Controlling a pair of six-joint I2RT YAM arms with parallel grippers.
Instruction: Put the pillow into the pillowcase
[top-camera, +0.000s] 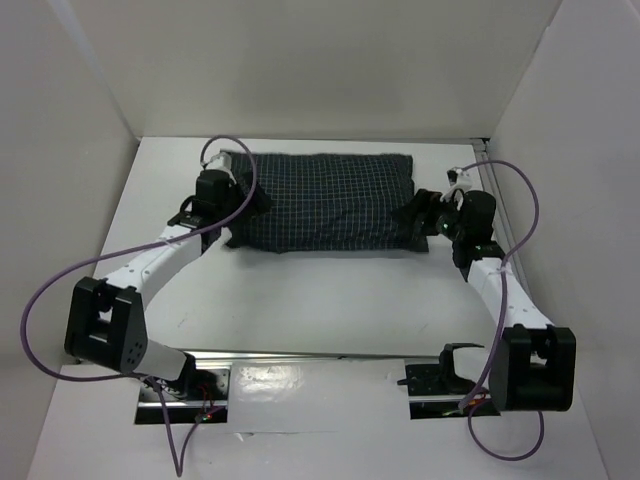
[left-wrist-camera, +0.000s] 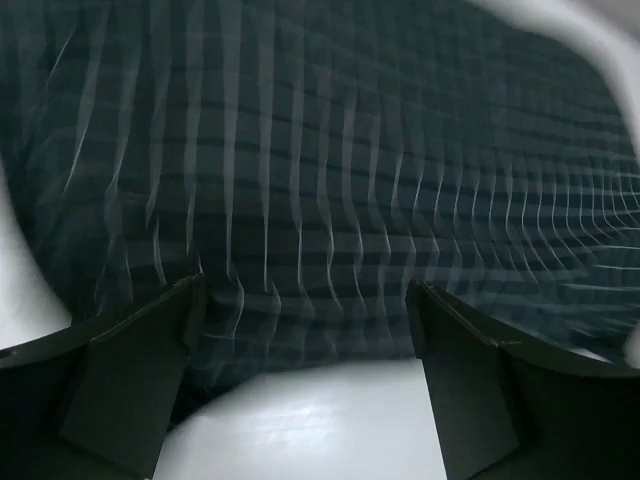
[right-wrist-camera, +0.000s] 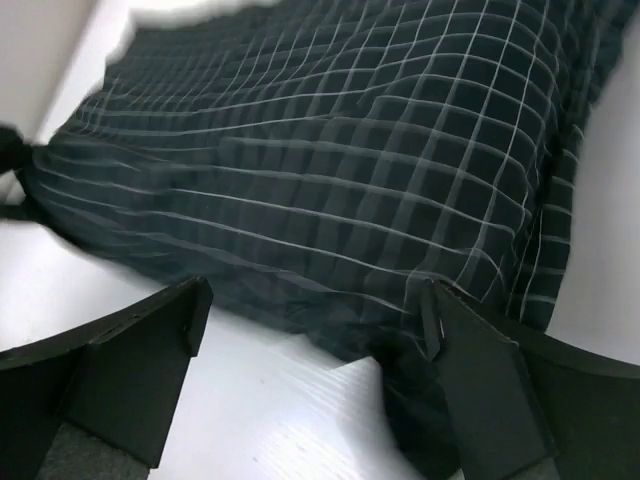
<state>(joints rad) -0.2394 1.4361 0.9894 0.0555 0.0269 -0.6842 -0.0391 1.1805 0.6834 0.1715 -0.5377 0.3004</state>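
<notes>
A dark checked pillowcase (top-camera: 320, 203) lies plump across the far middle of a white table (top-camera: 330, 310). No cream pillow shows, so it is probably fully inside. The left gripper (top-camera: 248, 204) sits at the case's left end and the right gripper (top-camera: 418, 212) at its right end, both with jaws spread wide, holding nothing. To finish cleanly, each arm should back straight away without snagging cloth.

Bright even light; left-wrist motion blur
</notes>
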